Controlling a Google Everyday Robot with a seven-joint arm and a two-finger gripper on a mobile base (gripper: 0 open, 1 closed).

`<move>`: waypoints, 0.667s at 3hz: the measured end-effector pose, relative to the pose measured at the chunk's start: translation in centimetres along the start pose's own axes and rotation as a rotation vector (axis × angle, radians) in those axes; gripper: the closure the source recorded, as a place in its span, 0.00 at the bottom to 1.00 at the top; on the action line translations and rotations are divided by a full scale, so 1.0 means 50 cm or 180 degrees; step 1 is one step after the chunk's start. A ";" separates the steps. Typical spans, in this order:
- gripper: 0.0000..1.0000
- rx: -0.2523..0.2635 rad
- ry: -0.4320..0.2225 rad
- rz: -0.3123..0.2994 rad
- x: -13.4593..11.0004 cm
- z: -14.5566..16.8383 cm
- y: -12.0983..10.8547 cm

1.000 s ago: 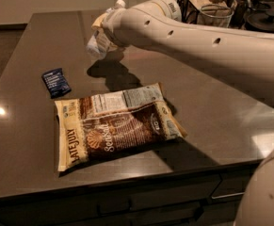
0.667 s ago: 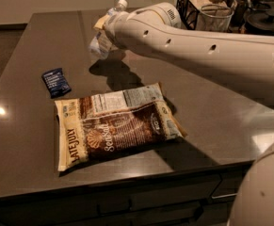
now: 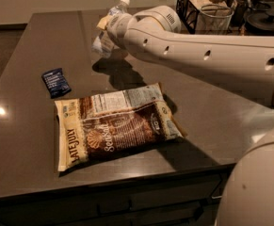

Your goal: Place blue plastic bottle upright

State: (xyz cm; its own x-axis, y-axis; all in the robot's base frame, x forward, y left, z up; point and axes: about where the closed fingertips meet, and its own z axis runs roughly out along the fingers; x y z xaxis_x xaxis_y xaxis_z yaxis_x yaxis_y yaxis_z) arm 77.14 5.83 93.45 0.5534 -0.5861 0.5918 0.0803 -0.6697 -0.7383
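The blue plastic bottle (image 3: pixel 102 42), small and clear with a white cap and a pale label, hangs above the dark table (image 3: pixel 28 140) near its far middle. It is tilted with its cap up and to the right, and its shadow lies on the table below it. My gripper (image 3: pixel 105 30) is shut around the bottle's middle and is mostly hidden behind my white wrist and forearm, which reach in from the right.
A large brown chip bag (image 3: pixel 115 124) lies flat in the middle of the table. A small dark blue snack packet (image 3: pixel 56 82) lies to its upper left. A black wire basket (image 3: pixel 205 11) with containers stands at the back right.
The bottle has shifted slightly to the right in my grip. My forearm has swung closer to the camera. The bag and the packet have not moved.
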 end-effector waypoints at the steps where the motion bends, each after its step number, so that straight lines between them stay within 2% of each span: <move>1: 1.00 0.0084 -0.0006 -0.0083 0.000 0.001 -0.013; 2: 1.00 0.0253 -0.0030 -0.0197 -0.002 0.002 -0.040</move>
State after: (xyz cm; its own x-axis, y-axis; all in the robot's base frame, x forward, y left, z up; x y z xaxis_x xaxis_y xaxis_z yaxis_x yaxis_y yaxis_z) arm 77.01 7.27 94.81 0.5532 -0.5400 0.6343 0.1799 -0.6660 -0.7239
